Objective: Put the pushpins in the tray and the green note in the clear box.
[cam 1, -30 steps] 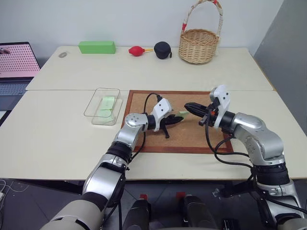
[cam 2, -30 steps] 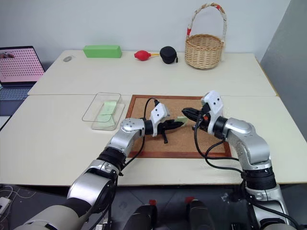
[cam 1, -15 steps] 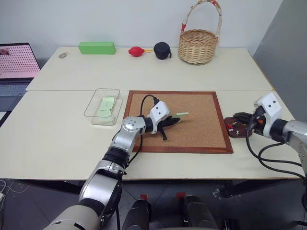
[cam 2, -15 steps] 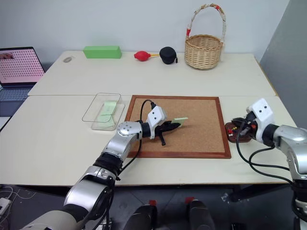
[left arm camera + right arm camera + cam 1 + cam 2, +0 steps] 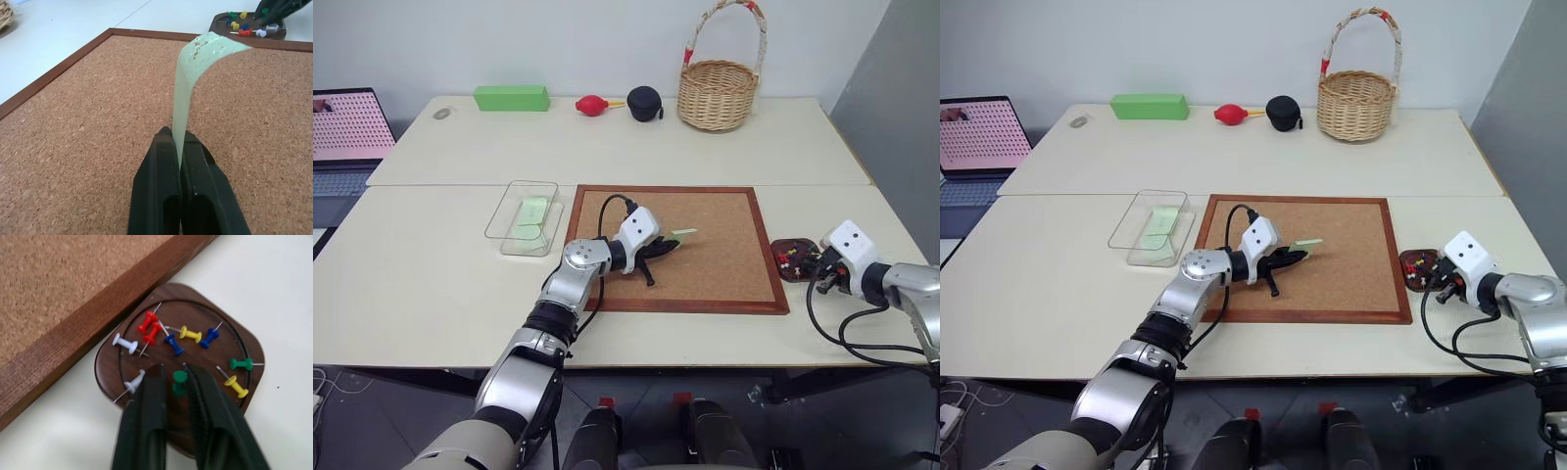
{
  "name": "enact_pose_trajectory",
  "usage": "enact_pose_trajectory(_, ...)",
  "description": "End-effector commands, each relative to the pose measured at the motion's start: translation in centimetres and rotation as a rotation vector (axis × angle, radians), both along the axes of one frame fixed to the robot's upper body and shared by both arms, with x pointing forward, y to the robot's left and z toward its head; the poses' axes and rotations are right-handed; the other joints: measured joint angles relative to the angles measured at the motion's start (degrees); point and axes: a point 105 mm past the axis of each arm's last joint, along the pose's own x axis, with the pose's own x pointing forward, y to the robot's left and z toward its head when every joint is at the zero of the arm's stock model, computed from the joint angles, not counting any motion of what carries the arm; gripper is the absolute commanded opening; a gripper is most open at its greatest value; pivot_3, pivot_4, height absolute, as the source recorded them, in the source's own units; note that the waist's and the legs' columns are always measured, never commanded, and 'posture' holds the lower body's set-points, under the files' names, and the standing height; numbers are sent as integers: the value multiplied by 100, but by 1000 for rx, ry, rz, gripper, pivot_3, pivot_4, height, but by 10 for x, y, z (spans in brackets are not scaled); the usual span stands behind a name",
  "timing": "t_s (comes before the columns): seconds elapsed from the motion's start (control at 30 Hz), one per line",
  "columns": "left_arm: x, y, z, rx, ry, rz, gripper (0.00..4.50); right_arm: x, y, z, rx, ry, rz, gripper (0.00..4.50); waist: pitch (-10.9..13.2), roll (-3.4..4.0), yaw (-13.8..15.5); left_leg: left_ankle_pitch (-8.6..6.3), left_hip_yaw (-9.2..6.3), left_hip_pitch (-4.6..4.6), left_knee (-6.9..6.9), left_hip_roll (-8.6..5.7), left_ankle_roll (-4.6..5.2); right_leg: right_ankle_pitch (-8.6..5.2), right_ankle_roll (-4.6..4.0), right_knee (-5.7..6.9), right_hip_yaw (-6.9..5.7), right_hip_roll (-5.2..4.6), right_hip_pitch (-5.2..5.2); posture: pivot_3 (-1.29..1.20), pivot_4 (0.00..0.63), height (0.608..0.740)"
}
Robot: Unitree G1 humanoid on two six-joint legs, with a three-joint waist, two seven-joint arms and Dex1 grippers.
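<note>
Left gripper (image 5: pixel 178 147): I see it clenched on the pale-green paper note (image 5: pixel 195 73). Right gripper (image 5: pixel 172 377): slightly parted around a green pushpin (image 5: pixel 179 380), perhaps released, over the dark wooden tray (image 5: pixel 247 352); eye views hide this.

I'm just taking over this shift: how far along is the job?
Pins already lie in the tray; the right hand, open, has a green pin between its fingers over it. The left hand pinches the green note above the corkboard; it must still reach the clear box.

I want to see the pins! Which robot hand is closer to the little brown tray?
The right hand is, right over the tray. The left hand is far off, over the cork board.
</note>
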Motion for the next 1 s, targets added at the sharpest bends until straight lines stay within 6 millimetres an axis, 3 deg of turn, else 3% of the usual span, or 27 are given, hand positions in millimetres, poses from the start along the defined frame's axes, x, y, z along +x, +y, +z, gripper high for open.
enact_pose_trajectory(0.03, -2, -5, 11, -4, -46, -19, 0, 7, 9, 24, 13, -70, 26, 1586, 0, 0, -1, 0, 0, 0, 0, 0, 0, 0, 0, 0, 0, 0, 0, 0, 150, 740)
enact_pose_trajectory(0.13, -2, -5, 11, -5, -47, -19, 0, 7, 11, 29, 24, -77, 27, 2147, 0, 0, 2, 0, -1, -1, 0, 0, 0, 0, 0, 0, -1, 0, 0, 0, 150, 740)
enact_pose_trajectory(0.5, 5, -3, 22, -25, -74, 12, 0, 7, 12, 55, 9, -154, 60, 2147, 0, 0, 6, 0, -2, -2, 1, -1, 0, 0, 0, 0, -1, 0, 0, 0, 150, 740)
enact_pose_trajectory(0.6, 8, 4, 38, -19, -124, 40, 0, 4, 33, 72, 46, -205, 187, 2147, 0, -1, -4, 0, -2, -1, 1, 0, 0, 0, 0, 0, -1, 0, 0, 0, 150, 740)
enact_pose_trajectory(0.8, 6, 48, 76, 33, -239, 182, 0, 2, 82, 97, 169, -308, 373, 2147, 3, -1, -56, 0, -2, 5, -1, 7, -1, 0, 0, 5, 0, 5, 1, 0, 150, 740)
enact_pose_trajectory(0.9, 4, 91, 95, 72, -277, 327, 0, 0, 110, 104, 252, -325, 468, 2147, 3, -1, -73, 0, -5, 6, -1, 6, -1, 0, 0, 5, 0, 5, 3, 0, 150, 740)
enact_pose_trajectory(1.0, 0, 137, 100, 159, -284, 460, 0, -4, 141, 110, 329, -323, 566, 2147, 7, -4, -94, 0, -5, 6, 0, 11, -1, 0, -1, 5, -1, 6, 2, 0, 150, 740)
